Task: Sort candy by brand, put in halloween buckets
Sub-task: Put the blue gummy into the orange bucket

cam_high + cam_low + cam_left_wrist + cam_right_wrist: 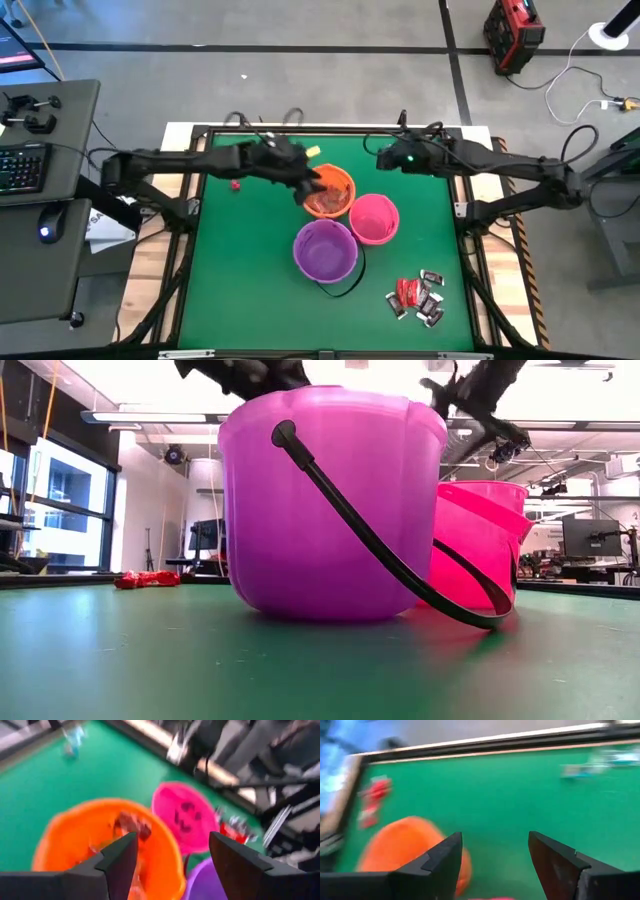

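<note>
Sorting is partly done, by the look of it. Left gripper (pixel 305 182) is hovering w/ fingers apart and empty over orange bucket (pixel 343 182), frame centre, which is holding candy. Wrapped candy pile (pixel 417 297) is waiting lower right; right gripper (pixel 384 157) is hanging open at upper centre-right.

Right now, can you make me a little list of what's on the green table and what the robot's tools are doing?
orange bucket: candy inside
pink bucket: right of the orange one
purple bucket: nearest the front, black handle lying on the table
candy pile: loose on the table, front right
single red candy: alone, left of the buckets
left tool: open, above the orange bucket, nothing between its fingers
right tool: open, empty, over the far side of the table
</note>
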